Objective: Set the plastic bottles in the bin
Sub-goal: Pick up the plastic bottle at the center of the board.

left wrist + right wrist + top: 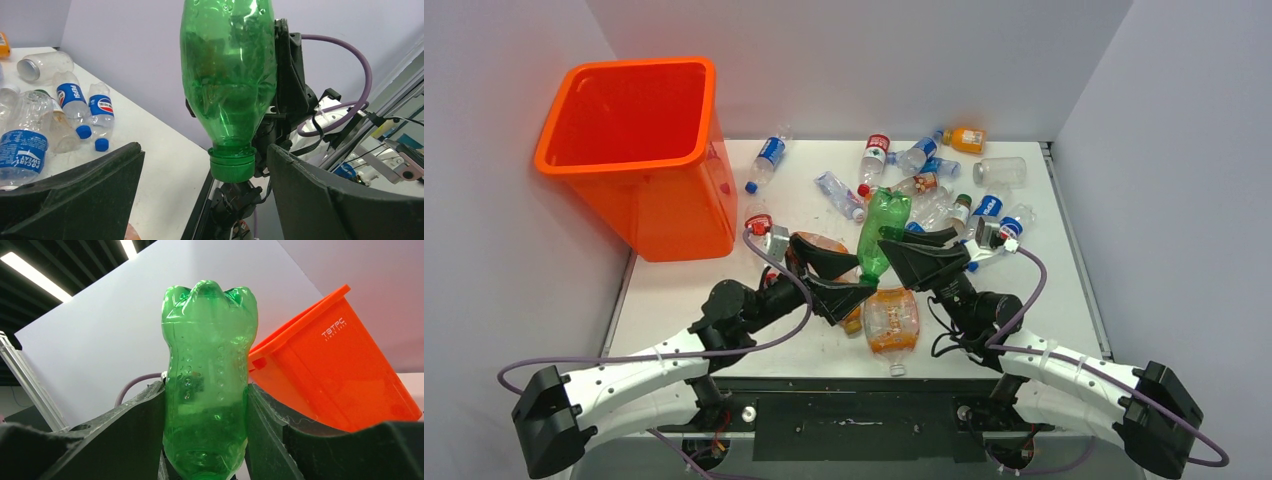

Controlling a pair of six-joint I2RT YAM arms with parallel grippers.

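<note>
My right gripper [205, 390] is shut on the body of the green bottle [207, 380] and holds it above the table with its cap down. In the top view the green bottle [882, 228] hangs over mid-table in the right gripper [894, 243]. My left gripper [204, 150] is open, with its jaws on either side of the bottle's green cap [231, 165] and not touching it; it also shows in the top view [864, 280]. The orange bin [674, 210] stands at the far left and shows in the right wrist view [330, 375].
An orange-tinted bottle [891, 320] lies near the front edge under the grippers. Several clear bottles [924, 185] lie at the back right, among them Pepsi bottles [72, 100]. A blue-labelled bottle [769, 155] lies beside the bin.
</note>
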